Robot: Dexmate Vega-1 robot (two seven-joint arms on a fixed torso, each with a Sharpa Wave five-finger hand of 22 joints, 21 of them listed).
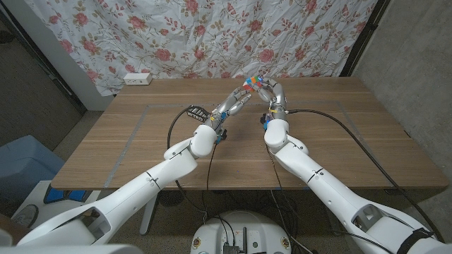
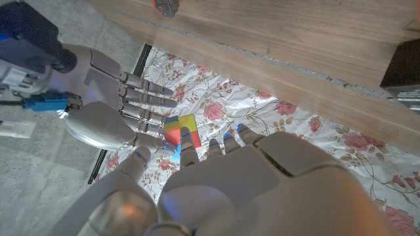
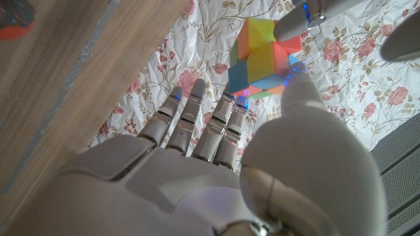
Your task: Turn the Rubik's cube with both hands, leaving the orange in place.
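Observation:
The Rubik's cube (image 1: 253,83) is held up above the far middle of the table, between my two hands. My left hand (image 1: 233,104) reaches up to it from the left, and its open fingers are close to the cube. My right hand (image 1: 272,95) holds it from the right, with its fingers (image 2: 147,108) against the side. In the right wrist view the cube (image 3: 266,56) shows orange, yellow-green, pink and blue faces, with its layers offset. A dark and orange (image 2: 166,5) thing lies on the wooden table (image 2: 275,39), apart from both hands.
A white power strip (image 1: 137,78) lies at the table's back left corner. A floral curtain (image 1: 212,35) hangs right behind the table. Cables (image 1: 339,120) trail from both wrists across the wood. A black box (image 2: 401,65) is in the left wrist view.

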